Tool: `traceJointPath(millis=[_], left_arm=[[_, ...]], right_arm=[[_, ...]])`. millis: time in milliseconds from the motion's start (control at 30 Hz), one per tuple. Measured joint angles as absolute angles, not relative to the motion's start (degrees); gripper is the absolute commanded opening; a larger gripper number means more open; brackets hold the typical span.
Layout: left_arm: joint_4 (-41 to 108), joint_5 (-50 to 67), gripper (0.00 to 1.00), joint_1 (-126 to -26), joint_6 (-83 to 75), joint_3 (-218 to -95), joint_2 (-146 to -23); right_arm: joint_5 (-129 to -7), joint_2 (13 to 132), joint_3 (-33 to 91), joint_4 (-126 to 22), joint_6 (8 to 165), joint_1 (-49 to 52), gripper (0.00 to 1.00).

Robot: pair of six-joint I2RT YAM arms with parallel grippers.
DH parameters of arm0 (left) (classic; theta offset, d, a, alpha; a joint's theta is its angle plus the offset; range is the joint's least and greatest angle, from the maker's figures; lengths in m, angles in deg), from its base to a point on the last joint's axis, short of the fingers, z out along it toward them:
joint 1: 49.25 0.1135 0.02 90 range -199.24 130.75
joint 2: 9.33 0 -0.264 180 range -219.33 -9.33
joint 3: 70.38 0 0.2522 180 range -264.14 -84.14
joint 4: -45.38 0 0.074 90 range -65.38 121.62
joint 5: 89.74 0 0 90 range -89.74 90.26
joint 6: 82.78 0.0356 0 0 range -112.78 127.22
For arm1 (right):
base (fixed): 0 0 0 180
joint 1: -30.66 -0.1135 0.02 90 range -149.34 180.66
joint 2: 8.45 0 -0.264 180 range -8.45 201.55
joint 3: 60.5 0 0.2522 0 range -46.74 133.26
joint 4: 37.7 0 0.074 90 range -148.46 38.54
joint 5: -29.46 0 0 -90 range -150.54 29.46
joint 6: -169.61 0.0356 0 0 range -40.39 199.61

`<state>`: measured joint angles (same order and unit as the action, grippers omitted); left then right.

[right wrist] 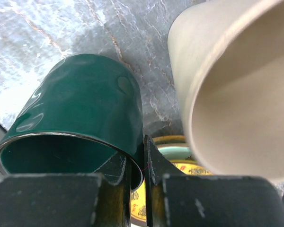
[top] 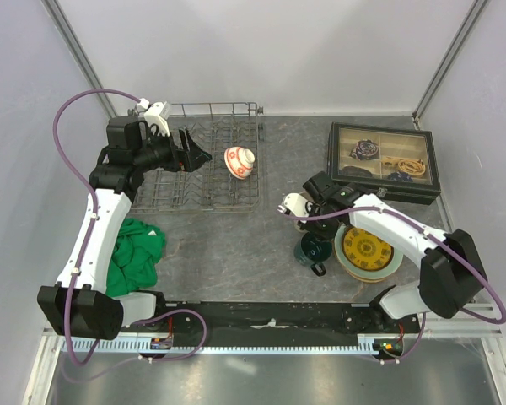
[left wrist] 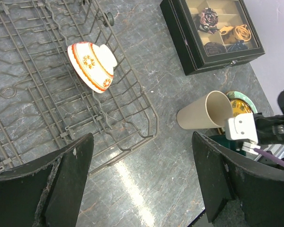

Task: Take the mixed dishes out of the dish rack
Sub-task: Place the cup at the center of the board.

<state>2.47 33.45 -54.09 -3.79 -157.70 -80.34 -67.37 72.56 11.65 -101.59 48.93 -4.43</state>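
Glaze likely makes the small red-and-white bowl [left wrist: 92, 65], tipped sideways in the grey wire dish rack [left wrist: 151, 118], slick and brittle: pinch its rim with the spread left gripper [left wrist: 142, 189]; the right gripper [right wrist: 137, 182] clamps the rim of the dark green mug [right wrist: 85, 109].

The top external camera hangs high over the near edge of the tabletop [top: 236, 245], looking down on all of it from afar. The left wrist camera looks obliquely down past the left fingers [left wrist: 61, 184] at the dish rack [left wrist: 47, 94] and small red-and-white bowl [left wrist: 92, 66] — both shared with the overhead view — and onward to the beige cup [left wrist: 203, 113]. The right wrist camera sits very near, just behind the right fingers [right wrist: 158, 175]; the dark green mug [right wrist: 80, 113] and that same cup fill its frame.
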Motion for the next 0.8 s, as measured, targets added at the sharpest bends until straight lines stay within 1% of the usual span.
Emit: traceJointPath(millis=[267,800], left_arm=[[2.4,33.6,0.91,-54.1,-3.8,-157.7,-80.3],[2.1,33.8,0.91,-54.1,-3.8,-157.7,-80.3]], right_arm=[[-65.9,76.3,11.0,-99.9,48.9,-4.8,0.0],[-65.7,76.8,11.1,-101.1,47.7,-4.9,0.0]])
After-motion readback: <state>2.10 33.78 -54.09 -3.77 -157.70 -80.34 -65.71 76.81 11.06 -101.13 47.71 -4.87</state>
